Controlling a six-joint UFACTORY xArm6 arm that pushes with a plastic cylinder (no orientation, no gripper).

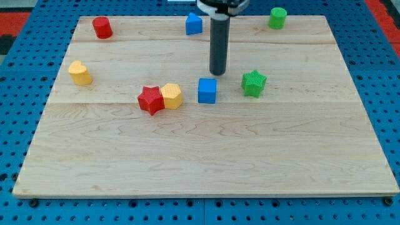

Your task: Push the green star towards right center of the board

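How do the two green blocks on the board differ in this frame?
Shape: the green star has ridged points, while the green block at the top looks like a rounded cylinder.
Place: the green star sits near the board's middle, while the green cylinder sits by the top edge, toward the view's right.
Nearness to my tip: the star lies just to its right and slightly lower; the cylinder is far off.
Both are the same green.

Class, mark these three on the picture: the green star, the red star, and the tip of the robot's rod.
green star (254,83), camera view, middle of its top face
red star (150,99), camera view, middle of its top face
my tip (217,73), camera view, very end of the rod
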